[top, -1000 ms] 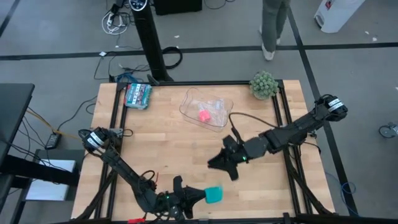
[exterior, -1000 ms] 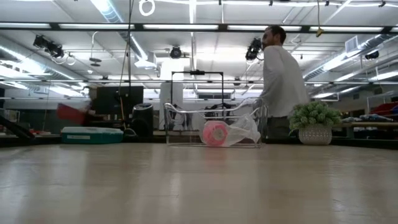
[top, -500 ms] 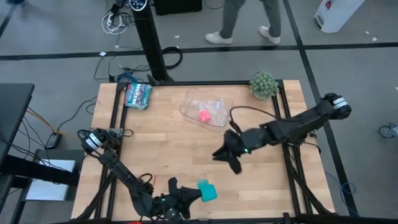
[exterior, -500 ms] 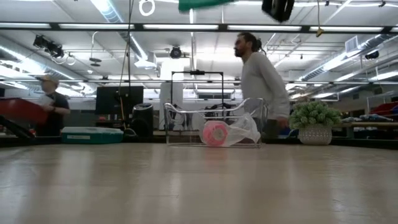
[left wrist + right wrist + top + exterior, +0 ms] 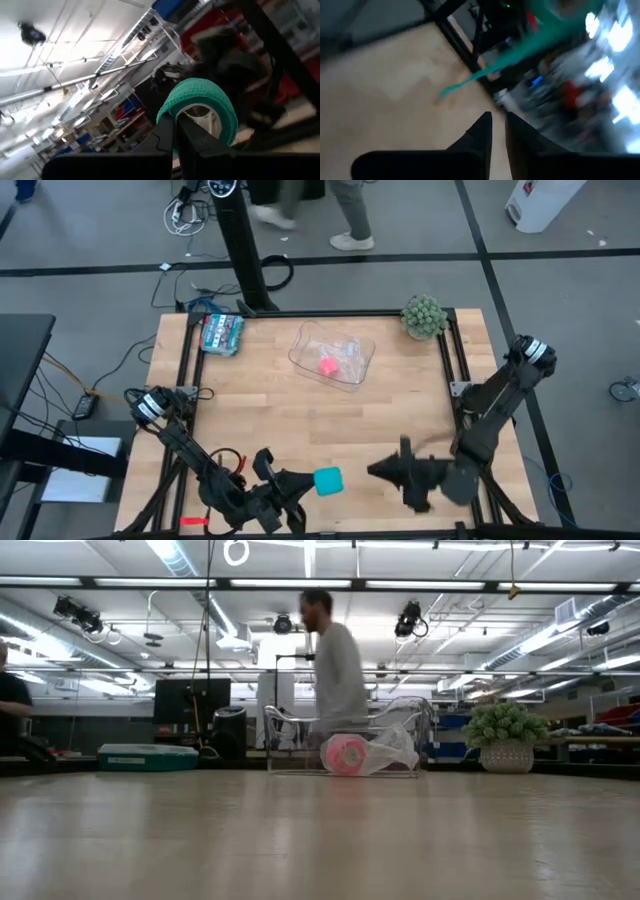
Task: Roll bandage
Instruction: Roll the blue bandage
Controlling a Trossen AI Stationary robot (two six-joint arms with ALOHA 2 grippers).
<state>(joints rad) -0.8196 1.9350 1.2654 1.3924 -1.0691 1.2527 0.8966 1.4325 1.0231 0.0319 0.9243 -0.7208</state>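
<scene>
One teal bandage point(image 5: 327, 480), mostly rolled with a loose tail, sits at the lower middle of the frame, pinched in the left gripper point(image 5: 300, 485). The right gripper point(image 5: 385, 471), lower right, holds nothing, fingers nearly together. One clear tray point(image 5: 350, 367), one pink roll point(image 5: 327, 365), one packet point(image 5: 221, 333), one plant point(image 5: 424, 315) on the wooden table point(image 5: 270, 410). One person point(image 5: 335, 670) walks behind.

open tabletop point(image 5: 270, 420) before clear tray point(image 5: 305, 358)

A clear tray point(image 5: 305, 352) holds a pink roll point(image 5: 327, 366), near a plant point(image 5: 424, 315).
</scene>
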